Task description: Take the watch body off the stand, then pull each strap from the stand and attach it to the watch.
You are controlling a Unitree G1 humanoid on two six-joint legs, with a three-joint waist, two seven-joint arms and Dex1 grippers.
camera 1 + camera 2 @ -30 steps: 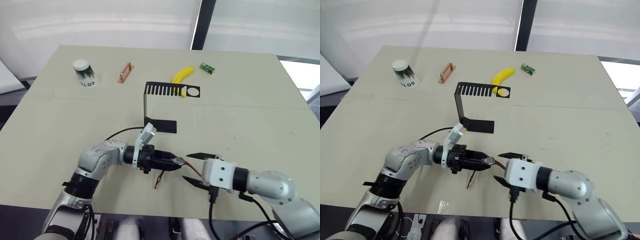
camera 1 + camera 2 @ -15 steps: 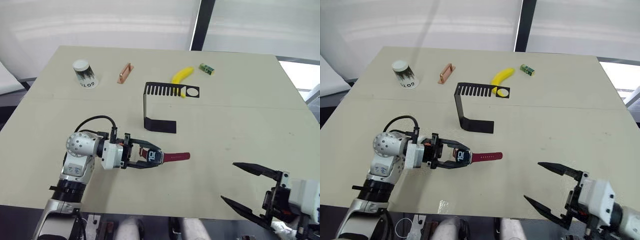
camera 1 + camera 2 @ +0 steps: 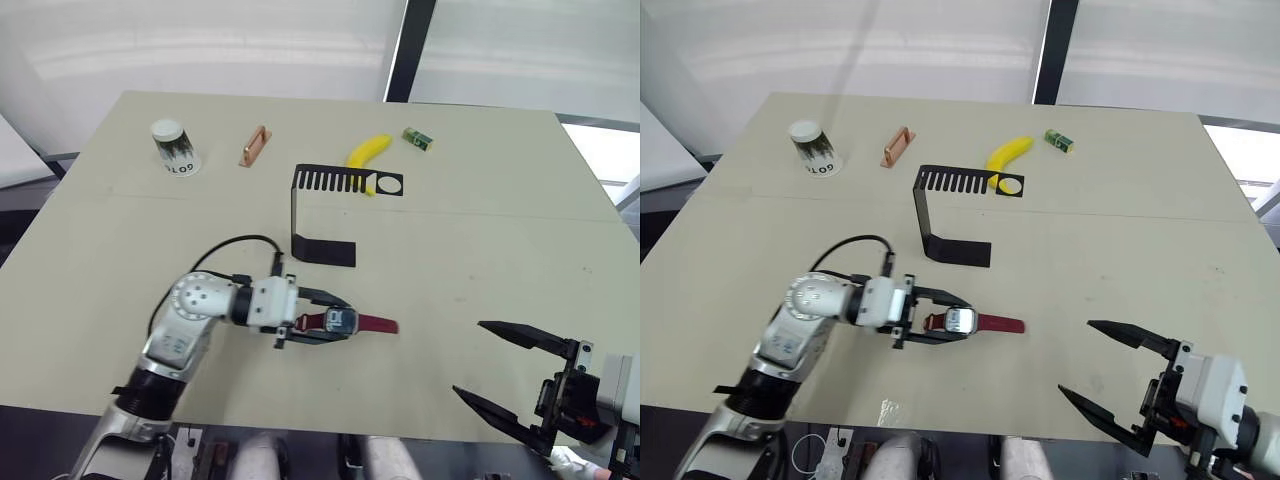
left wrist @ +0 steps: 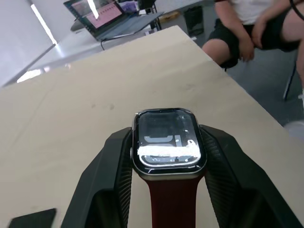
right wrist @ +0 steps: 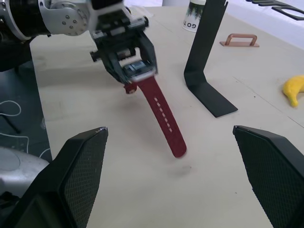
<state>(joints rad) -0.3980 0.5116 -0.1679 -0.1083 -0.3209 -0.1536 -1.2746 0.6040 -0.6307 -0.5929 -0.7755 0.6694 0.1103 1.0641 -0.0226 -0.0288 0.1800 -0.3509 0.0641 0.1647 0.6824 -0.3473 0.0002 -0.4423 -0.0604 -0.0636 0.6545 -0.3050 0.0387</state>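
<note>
My left gripper (image 3: 342, 321) is shut on the watch body (image 3: 340, 321), its two black fingers (image 4: 216, 156) pressing the silvery rim on either side of the dark screen (image 4: 166, 141). A dark red strap with small holes (image 5: 164, 116) sticks out from the body, its tip in the air above the table. A second red strap (image 4: 171, 204) runs back between the fingers toward the wrist. The black stand (image 3: 322, 215) stands upright behind the watch, its slotted top bare. My right gripper (image 3: 469, 358) hangs open near the table's front right edge, well apart from the watch.
At the back of the table are a paper cup (image 3: 173, 147), a copper-coloured handle (image 3: 254, 146), a banana (image 3: 367, 150) and a small green block (image 3: 416, 138). A black cable (image 3: 235, 245) loops over my left arm. A seated person (image 4: 256, 28) shows beyond the table's edge.
A second ago both grippers met at the watch. The right gripper has since let go and drawn back to the front right. The left has turned and carried the watch slightly left.
</note>
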